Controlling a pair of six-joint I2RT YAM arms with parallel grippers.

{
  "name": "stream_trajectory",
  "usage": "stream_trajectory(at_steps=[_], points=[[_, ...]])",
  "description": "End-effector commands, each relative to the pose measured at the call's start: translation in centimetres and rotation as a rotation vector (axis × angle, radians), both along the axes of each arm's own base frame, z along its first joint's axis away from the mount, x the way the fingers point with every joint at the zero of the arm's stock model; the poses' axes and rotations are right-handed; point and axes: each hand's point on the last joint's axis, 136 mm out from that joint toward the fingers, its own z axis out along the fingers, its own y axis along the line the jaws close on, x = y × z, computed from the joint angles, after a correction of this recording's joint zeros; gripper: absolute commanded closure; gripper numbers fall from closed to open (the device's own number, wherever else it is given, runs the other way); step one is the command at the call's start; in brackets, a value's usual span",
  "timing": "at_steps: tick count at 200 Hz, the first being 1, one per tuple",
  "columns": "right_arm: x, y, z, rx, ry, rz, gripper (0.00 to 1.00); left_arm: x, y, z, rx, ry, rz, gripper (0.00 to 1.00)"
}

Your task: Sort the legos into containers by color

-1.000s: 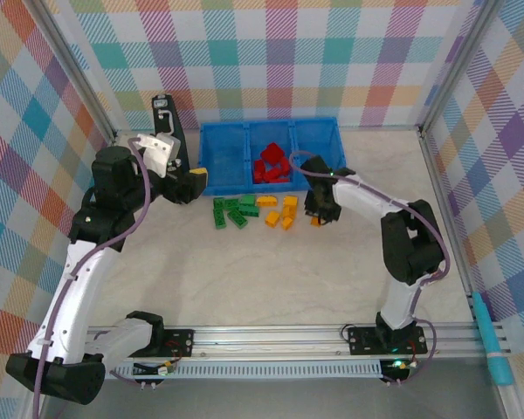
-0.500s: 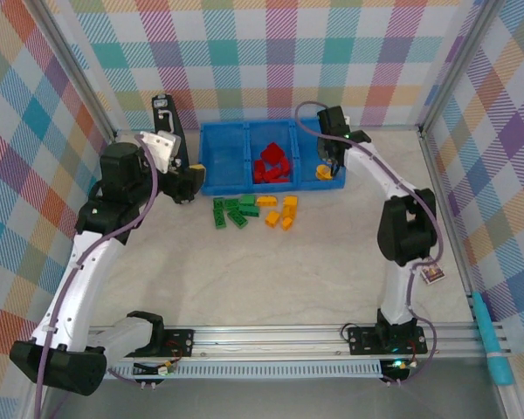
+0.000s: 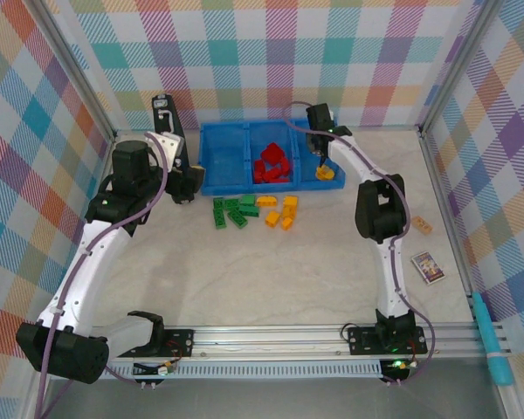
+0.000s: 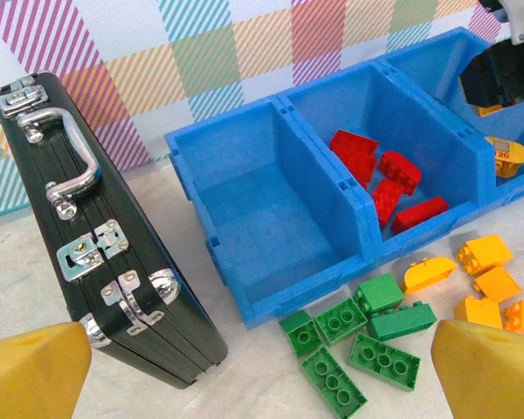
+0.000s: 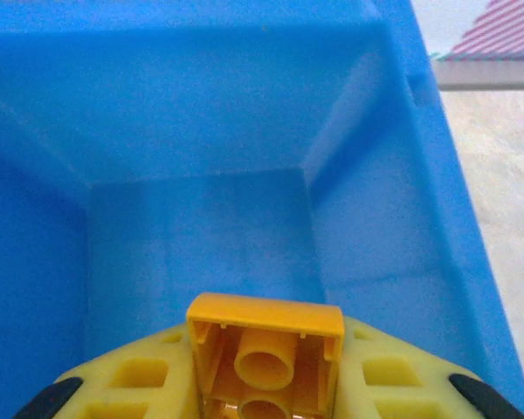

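Note:
The blue tray (image 3: 223, 131) stands at the back with three compartments side by side. Its middle one holds red legos (image 3: 272, 164), and its left one (image 4: 262, 218) is bare. My right gripper (image 3: 324, 166) hangs over the right compartment (image 5: 201, 236), shut on a yellow-orange lego (image 5: 265, 349) whose hollow underside faces the camera. On the table in front of the tray lie green legos (image 4: 358, 340) and more yellow-orange legos (image 4: 489, 279). My left gripper (image 4: 262, 384) is open and empty, high over the table between the black case and the green legos.
A black case (image 3: 168, 131) with silver latches stands upright just left of the tray. At the right lie a small tan block (image 3: 422, 225) and a card (image 3: 429, 266). A thick light-blue tube (image 3: 489, 340) lies outside the right rail. Checkered walls close off three sides.
My right gripper has lifted the yellow-orange lego from the table's right side and carried it back over the tray's right compartment. The left arm has shifted slightly.

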Motion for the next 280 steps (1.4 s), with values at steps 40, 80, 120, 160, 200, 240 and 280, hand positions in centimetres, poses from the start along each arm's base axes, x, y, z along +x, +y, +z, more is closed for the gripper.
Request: stream_trajectory(at_steps=[40, 80, 120, 160, 200, 240, 280], points=[[1.6, 0.2, -0.4, -0.017, 0.001, 0.036, 0.66, 0.0, -0.3, 0.3, 0.0, -0.017, -0.029, 0.0], [1.0, -0.3, 0.2, -0.028, 0.007, 0.025, 0.45, -0.4, -0.5, 0.6, -0.009, -0.026, -0.041, 0.0], [-0.6, 0.6, 3.0, 0.046, -0.007, 0.078, 0.38, -0.9, -0.6, 1.3, -0.017, -0.045, -0.048, 0.0], [-4.0, 1.8, 5.5, 0.124, 0.025, 0.162, 0.35, -1.5, -0.5, 2.1, -0.022, -0.075, -0.052, 0.0], [-9.0, 0.5, 5.7, 0.204, 0.084, 0.077, 0.34, -2.1, -0.5, 2.9, -0.029, -0.1, -0.055, 0.0], [-13.7, 0.6, 4.2, 0.383, 0.162, -0.064, 0.34, -2.3, -0.8, 3.3, -0.042, -0.107, -0.067, 0.0], [-16.3, 3.2, 2.2, 0.556, 0.253, -0.096, 0.36, -2.6, -1.3, 3.5, -0.065, -0.119, -0.09, 0.0]])
